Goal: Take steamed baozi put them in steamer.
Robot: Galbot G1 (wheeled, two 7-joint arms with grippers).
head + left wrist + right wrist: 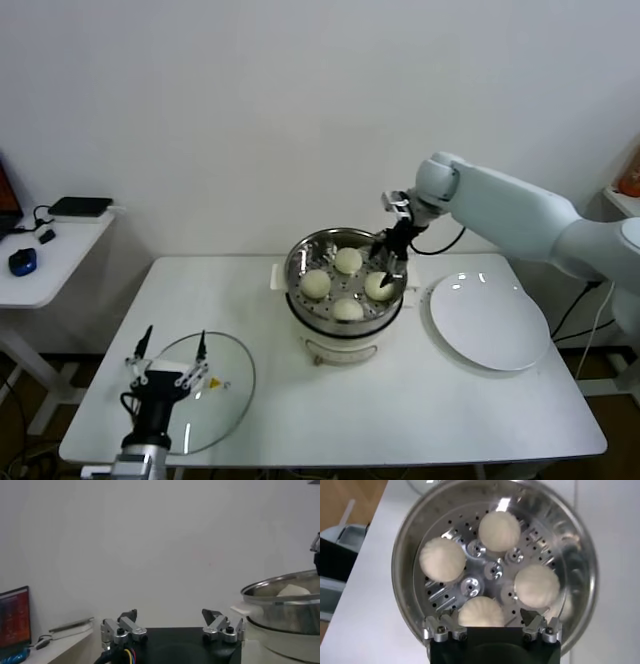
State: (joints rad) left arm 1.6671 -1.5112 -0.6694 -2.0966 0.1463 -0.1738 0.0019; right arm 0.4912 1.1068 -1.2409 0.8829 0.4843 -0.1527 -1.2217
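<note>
1. Surface (400, 420) — white, rectangular, set against a white wall; it carries everything below.
2. Steamer (300, 262) — shiny steel basket with a perforated floor on a white pot body, near the middle of the surface toward the back. In the left wrist view its rim (280, 587) shows off to one side.
3. White plate (490, 325) — bare, lying just beside the steamer on the robot's right.
4. Glass lid (225, 395) — flat on the surface at the front left, well apart from the steamer.
5. Right pincer (388, 268) — arm reaches in from the right; pincer hangs over the steamer's right side, directly above one bun. Its fingers (440, 629) stand wide apart and hold nothing.
6. Left pincer (172, 345) — parked low at the front left, over the glass lid; fingers (127, 622) spread wide, nothing between them.
7. Steamed baozi (499, 530) — four cream-white buns, all inside the steamer basket, spaced in a ring around the floor's centre and not touching one another. One sits just below the right pincer's fingertips — apart from them.
</note>
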